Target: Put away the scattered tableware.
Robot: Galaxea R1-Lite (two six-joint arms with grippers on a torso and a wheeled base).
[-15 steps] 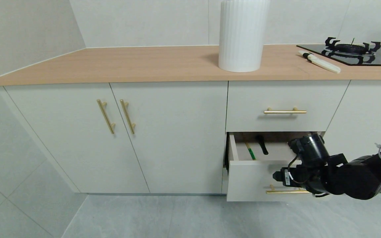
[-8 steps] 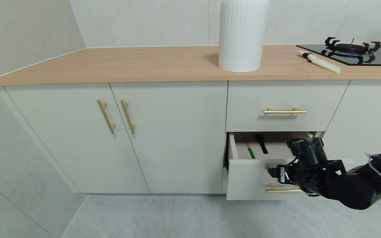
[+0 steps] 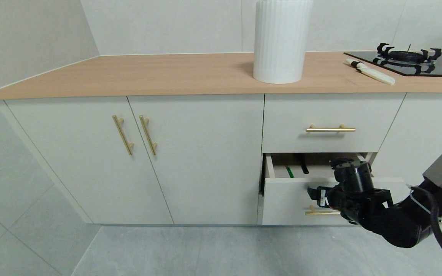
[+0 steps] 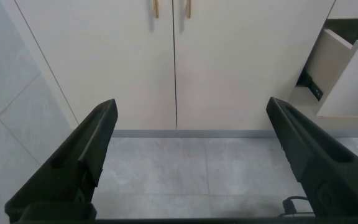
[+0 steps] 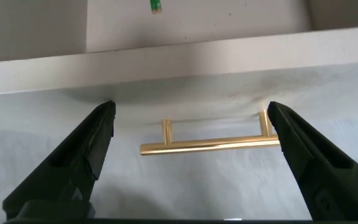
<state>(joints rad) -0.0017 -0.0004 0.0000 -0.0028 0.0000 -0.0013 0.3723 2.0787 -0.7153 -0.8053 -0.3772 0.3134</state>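
Left gripper (image 4: 191,112): jaws wide open, holding nothing, low over the grey tiled floor (image 4: 166,168) in front of the double doors (image 3: 90,161).
Doors: 2, flat matte off-white, each with 1 vertical gold bar handle (image 3: 122,135).
Countertop (image 3: 148,76): wood-grain, matte, spans the whole run.
White ribbed cylinder (image 3: 280,42): 1, upright on the countertop above the drawer stack, no writing on it.
Drawers: 3, stacked, the lowest mostly hidden behind the open one. Upper drawer (image 3: 301,115) is closed, with a horizontal gold bar (image 3: 330,130). Middle drawer (image 3: 286,199) is partly open, with the same kind of bar (image 5: 210,145). Gold bars in view: 4.
Inside the middle drawer, 2 items lie side by side along its left part: a thin stick with a green section (image 3: 289,171) and a black utensil handle (image 3: 303,165).
Right gripper (image 5: 191,115): at the middle drawer front, jaws open, one finger on each side of the bar, not clamped on it. White label (image 3: 322,199) on the wrist, print too small to read.
Knife (image 3: 370,71): 1, cream with a dark band, flat on the countertop just beside the hob, well apart from the drawer.
Hob (image 3: 416,63): black glass, black grates.
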